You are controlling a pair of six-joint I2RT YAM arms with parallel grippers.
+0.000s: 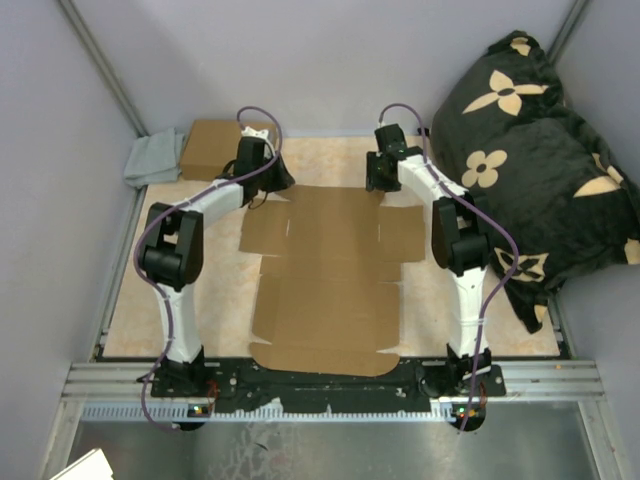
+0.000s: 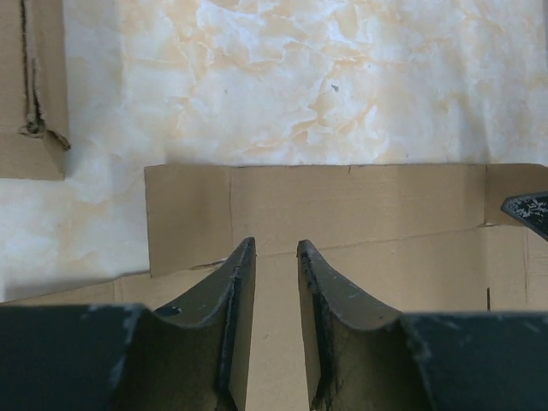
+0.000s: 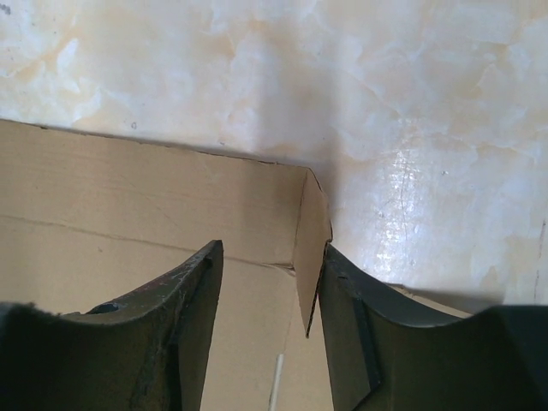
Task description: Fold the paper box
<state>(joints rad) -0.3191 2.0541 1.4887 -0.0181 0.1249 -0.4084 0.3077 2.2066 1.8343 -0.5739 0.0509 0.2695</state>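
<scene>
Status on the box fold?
Left gripper open, empty, over far edge. Right gripper open astride raised corner flap. Paper box otherwise flat. Nothing on it; carton sits far-left.

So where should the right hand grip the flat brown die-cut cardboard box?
Probably the small raised flap at the far right corner of the brown cardboard die-cut box, from above: it stands up off the marble-patterned tabletop while the rest lies flat, and the right hand straddles it.
</scene>
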